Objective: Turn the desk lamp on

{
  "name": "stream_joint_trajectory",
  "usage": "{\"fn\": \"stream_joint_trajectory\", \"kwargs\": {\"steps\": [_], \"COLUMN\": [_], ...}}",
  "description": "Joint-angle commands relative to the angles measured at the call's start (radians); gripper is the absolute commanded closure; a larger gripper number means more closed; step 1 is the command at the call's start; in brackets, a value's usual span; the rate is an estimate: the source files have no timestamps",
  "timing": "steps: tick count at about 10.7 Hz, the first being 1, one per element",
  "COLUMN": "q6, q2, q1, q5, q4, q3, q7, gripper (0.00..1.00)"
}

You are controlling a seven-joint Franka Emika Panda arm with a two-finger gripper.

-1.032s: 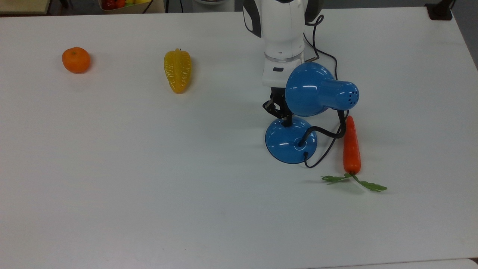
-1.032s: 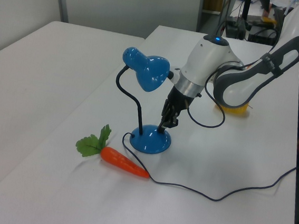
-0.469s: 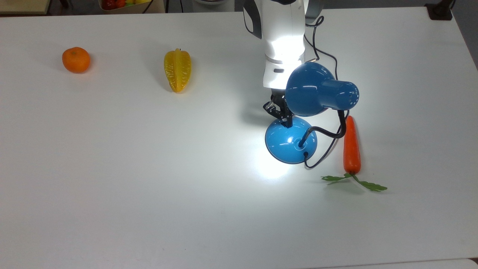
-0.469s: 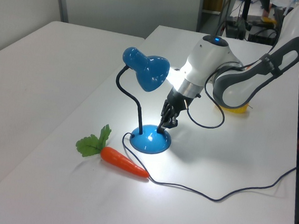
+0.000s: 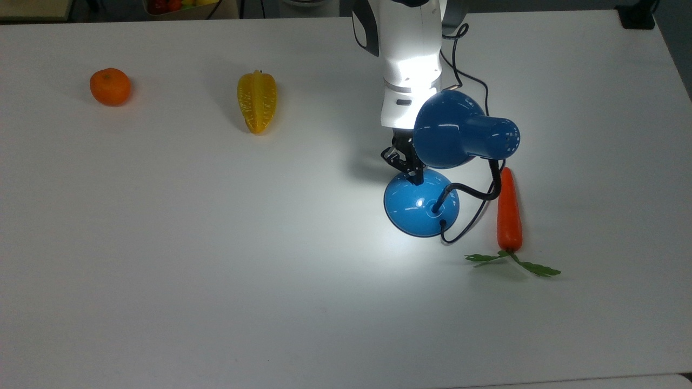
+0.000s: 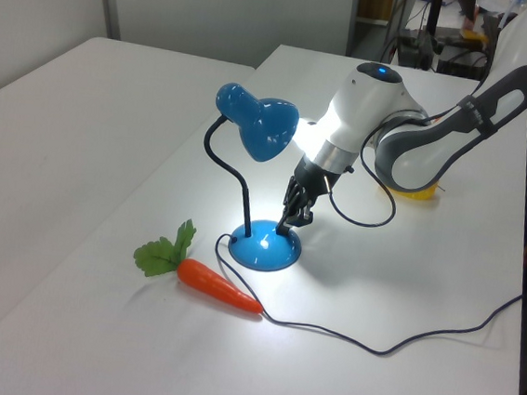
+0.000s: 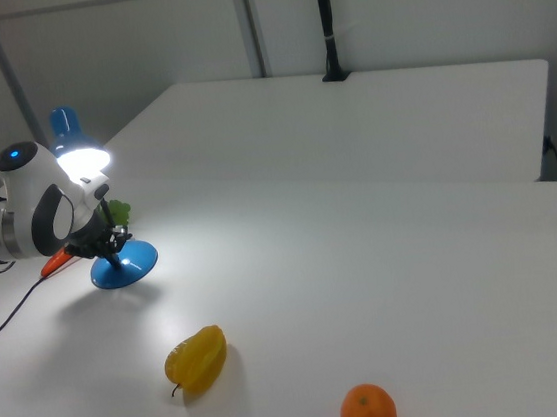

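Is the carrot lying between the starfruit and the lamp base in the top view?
No, the carrot lies on the top view's right of the lamp base, while the starfruit sits far to its left.

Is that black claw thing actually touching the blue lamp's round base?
Touching. In the left view, the gripper tip meets the upper surface of the lit desk lamp base with no gap.

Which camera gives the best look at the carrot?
The top view: the carrot lies whole beside the desk lamp, leaves included. The left view shows it foreshortened. In the right view, the arm hides most of it.
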Motion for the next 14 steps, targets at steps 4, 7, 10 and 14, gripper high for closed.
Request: {"fn": "stream_joint_trajectory", "kwargs": {"steps": [4,7,10,14], "q6": [-0.08,-0.206,-0.366,-0.699], "q2": [-0.047,-0.091,-0.134,-0.24], "q1": [-0.025,-0.034,-0.051,-0.08], "q5": [-0.017,-0.017,-0.017,-0.017], "q4": [-0.016,-0.016,-0.016,-0.012], "q3": [-0.001,-0.001,0.001,-0.001], "q7": [0.018,0.017,0.017,0.006], "gripper": [1.0,1.0,1.0,1.0]}}
